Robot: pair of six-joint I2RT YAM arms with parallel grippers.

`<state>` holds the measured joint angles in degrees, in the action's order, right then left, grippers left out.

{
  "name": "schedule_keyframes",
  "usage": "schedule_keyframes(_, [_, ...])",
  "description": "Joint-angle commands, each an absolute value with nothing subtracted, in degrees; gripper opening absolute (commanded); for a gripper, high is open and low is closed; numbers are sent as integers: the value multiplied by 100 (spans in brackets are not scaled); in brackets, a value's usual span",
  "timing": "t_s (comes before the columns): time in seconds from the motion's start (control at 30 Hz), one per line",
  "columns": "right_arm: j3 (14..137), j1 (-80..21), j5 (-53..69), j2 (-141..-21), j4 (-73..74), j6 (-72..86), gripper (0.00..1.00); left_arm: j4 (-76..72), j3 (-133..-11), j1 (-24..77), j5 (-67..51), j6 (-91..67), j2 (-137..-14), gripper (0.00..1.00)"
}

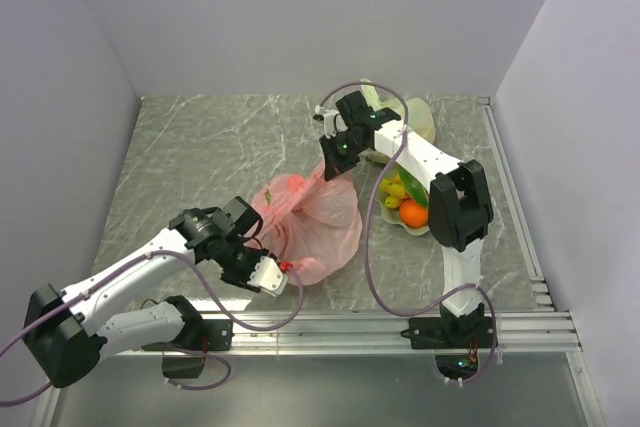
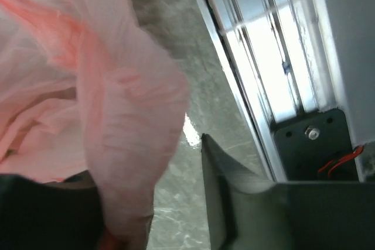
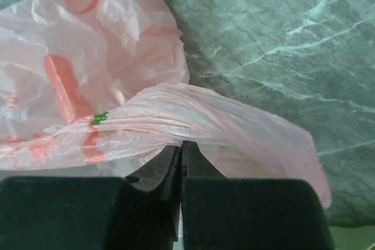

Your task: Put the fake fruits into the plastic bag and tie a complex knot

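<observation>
Plastic bag (image 1: 318, 217) in jaws of bent right arm (image 1: 425, 159); left arm (image 1: 140, 272) low.

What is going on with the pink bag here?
Both arms are working on the pink plastic bag. The right gripper is shut on a twisted strip of it at the far side. The left gripper is at the bag's near edge, with a fold hanging between its parted fingers. Several fake fruits sit on a plate outside the bag, so packing isn't finished.
</observation>
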<state>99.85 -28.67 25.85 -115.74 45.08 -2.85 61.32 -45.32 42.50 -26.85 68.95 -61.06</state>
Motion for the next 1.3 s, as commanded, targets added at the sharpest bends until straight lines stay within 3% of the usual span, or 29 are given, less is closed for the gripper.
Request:
schedule_keyframes(0.0, [9845,-3014,2356,-11172,4298,-395,0,5848,-4982,4289,-3032,5962,-5757,46])
schedule_keyframes(0.23, [9457,-3331,2163,-10697,4236,-115,0,4652,-5923,4236,-3577,3450,-5213,71])
schedule_keyframes(0.33, [9422,-3340,2101,-10565,4271,-9,0,4080,-5933,4219,-3349,2570,-4809,73])
schedule_keyframes(0.43, [9299,-3357,1926,-10407,4175,193,0,3990,-5688,4192,-3278,2556,-4378,74])
schedule_keyframes(0.5, [9299,-3349,1750,-10354,4131,272,0,4549,-5477,4201,-3873,3161,-4061,78])
schedule_keyframes(0.57, [9351,-3357,1688,-10327,4113,299,0,5348,-5248,4201,-3973,4357,-3964,97])
schedule_keyframes(0.6, [9360,-3349,1705,-10284,4105,308,0,5352,-5195,4201,-3842,4316,-3964,98])
schedule_keyframes(0.77, [9317,-3357,1766,-10231,4069,299,0,5433,-5011,4201,-3236,4615,-4122,99])
schedule_keyframes(1.0, [9176,-3445,1811,-10160,4113,123,0,3887,-5185,4210,-2901,2784,-3885,99])
schedule_keyframes(1.13, [9237,-3454,1784,-10230,4157,97,0,2971,-5518,4192,-1420,1022,-4225,99])
schedule_keyframes(1.27, [9325,-3480,1784,-10266,4166,53,0,3329,-5835,4149,-478,361,-5103,98])
